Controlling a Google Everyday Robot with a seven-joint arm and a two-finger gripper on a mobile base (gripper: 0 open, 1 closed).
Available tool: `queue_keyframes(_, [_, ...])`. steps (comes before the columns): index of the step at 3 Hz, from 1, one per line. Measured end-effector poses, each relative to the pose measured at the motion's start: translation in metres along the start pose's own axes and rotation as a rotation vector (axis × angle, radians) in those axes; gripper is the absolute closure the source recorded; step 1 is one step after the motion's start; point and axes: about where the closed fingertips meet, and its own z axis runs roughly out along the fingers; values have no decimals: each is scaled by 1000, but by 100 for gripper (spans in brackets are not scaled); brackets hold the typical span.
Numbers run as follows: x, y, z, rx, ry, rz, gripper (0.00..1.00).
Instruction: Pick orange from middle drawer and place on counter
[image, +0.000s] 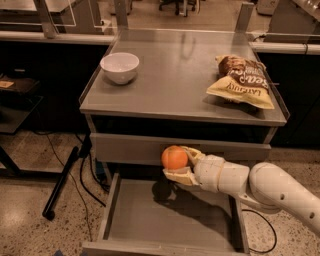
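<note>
The orange (174, 157) is held in my gripper (181, 164), which is shut on it. The gripper reaches in from the right on a white arm and holds the fruit in the air above the open middle drawer (150, 215), level with the closed top drawer front. The drawer's grey floor lies below with the gripper's shadow on it. The counter (175, 80) is the grey steel top above, higher than the orange.
A white bowl (119, 67) stands at the counter's left. A chip bag (241, 82) lies at its right. The closed top drawer front (125, 149) is just behind the orange. A black pole (62, 181) leans on the floor at left.
</note>
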Motion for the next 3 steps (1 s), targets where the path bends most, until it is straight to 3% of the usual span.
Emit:
queue_keyframes(1, [-20,-7,-11,14,-7,-8,100])
queue_keyframes(2, [-50,-10,-22,17,-44,-13,100])
queue_keyframes(3, [-91,-11,-34,15,-69,-57,100])
